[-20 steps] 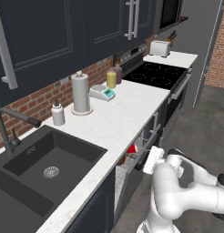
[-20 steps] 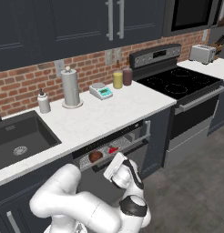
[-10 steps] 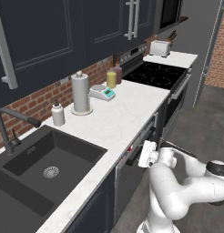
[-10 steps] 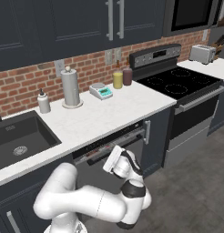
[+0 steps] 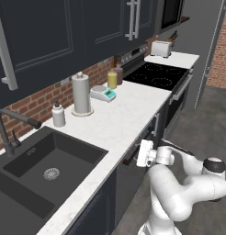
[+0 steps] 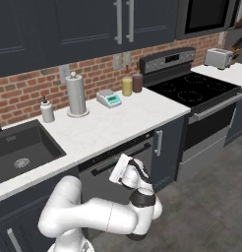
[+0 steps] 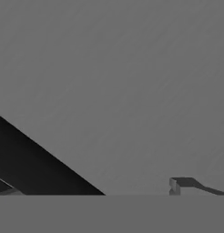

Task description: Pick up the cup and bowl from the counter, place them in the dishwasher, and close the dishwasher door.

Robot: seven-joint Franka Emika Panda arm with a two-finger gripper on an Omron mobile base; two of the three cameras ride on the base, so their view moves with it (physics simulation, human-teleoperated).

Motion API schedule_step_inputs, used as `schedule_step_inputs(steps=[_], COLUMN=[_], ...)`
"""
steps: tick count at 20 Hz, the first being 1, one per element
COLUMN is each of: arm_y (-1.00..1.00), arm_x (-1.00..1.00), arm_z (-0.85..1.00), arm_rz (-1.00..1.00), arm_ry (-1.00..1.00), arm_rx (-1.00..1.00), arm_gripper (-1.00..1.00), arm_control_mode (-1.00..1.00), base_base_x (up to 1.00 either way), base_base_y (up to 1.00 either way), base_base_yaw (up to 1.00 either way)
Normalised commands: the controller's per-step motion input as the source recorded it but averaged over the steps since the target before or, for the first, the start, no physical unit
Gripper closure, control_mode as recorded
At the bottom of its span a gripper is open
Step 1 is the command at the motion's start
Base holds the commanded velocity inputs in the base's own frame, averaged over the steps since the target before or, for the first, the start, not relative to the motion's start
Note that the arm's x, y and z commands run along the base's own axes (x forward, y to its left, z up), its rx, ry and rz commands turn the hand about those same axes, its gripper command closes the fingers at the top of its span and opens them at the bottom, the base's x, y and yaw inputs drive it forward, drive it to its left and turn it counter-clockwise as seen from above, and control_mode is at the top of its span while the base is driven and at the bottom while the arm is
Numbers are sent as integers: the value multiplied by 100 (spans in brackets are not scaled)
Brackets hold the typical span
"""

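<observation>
1. I have the gripper [image 6: 124,170] up against the dishwasher door [image 6: 120,160], which stands nearly upright under the counter [image 6: 118,125] with a narrow dark gap along its top edge.
2. I judge the step in hand is the last push to close it: I would press flat and square on the upper panel and ease off once the gap is gone.
3. The hand view sits so close to the grey panel [image 7: 123,82] that only one dark fingertip [image 7: 174,185] peeks up, so I cannot tell whether the pincer is apart or together.
4. The dishwasher [image 5: 133,172] hides its inside; I see neither cup nor bowl.
5. The black sink [image 5: 46,167] holds nothing.
</observation>
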Motion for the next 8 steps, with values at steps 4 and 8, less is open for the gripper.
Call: schedule_step_inputs(steps=[4, 8], arm_y=[29, 29], arm_x=[21, 20], arm_z=[-90, -91], arm_rz=[9, 8], arm_ry=[0, 0], arm_rx=[23, 26], arm_gripper=[-100, -100], arm_control_mode=[-100, -100], base_base_x=[0, 0], base_base_y=[0, 0], base_base_yaw=[0, 0])
